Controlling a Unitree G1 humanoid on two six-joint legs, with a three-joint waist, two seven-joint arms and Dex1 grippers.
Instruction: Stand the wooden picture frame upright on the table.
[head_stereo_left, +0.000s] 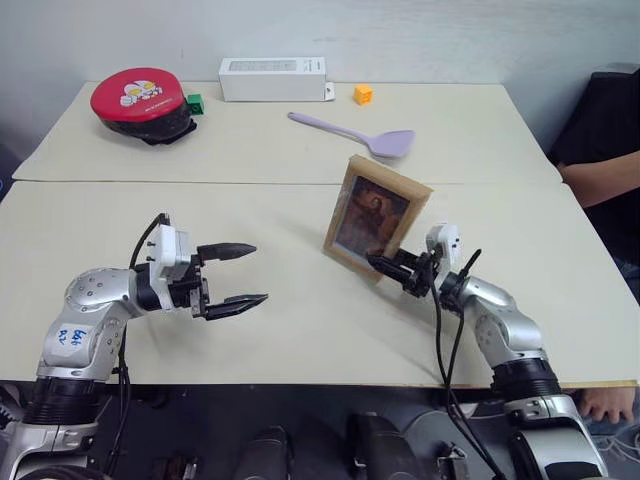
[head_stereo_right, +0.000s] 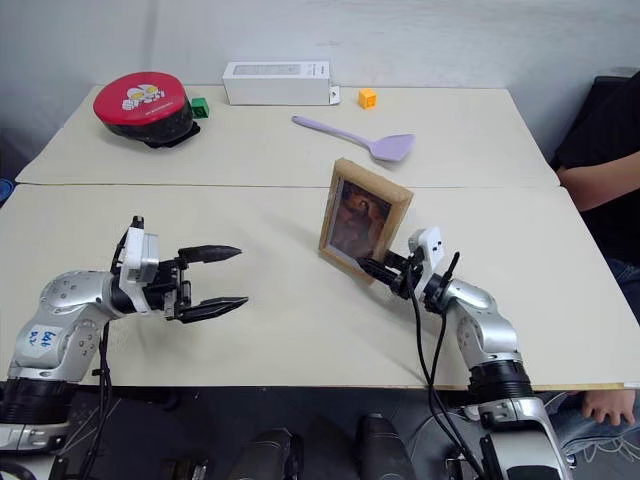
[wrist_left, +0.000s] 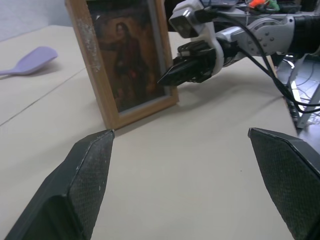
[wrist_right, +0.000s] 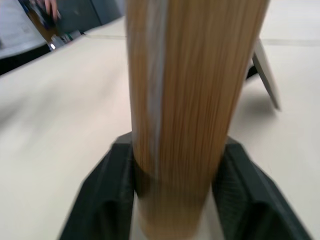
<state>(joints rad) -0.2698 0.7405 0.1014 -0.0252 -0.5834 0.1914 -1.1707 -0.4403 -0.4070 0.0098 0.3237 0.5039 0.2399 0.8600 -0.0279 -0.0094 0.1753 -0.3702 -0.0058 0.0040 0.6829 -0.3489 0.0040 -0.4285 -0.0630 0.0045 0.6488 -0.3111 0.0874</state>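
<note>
The wooden picture frame (head_stereo_left: 375, 217) is standing upright mid-bench (head_stereo_left: 300, 330), stand out behind, so placement looks nearly done. The right tool (head_stereo_left: 392, 269), reaching level, is straddling its lower edge, fingers seemingly loosening; backing off cleanly comes next. The left tool (head_stereo_left: 232, 273) is hovering released, well apart.

From my remote seat, I see a red-lidded black bowl (head_stereo_left: 138, 103) at the far left, a small green cube (head_stereo_left: 195, 102) touching its right side. A long white box (head_stereo_left: 273, 78) lies along the far edge, an orange cube (head_stereo_left: 363, 94) to its right. A lilac spatula (head_stereo_left: 358, 135) lies nearer, head pointing right. A person's arm (head_stereo_left: 600, 180) rests at the right edge, a hand (head_stereo_left: 605, 404) at the near corner.
</note>
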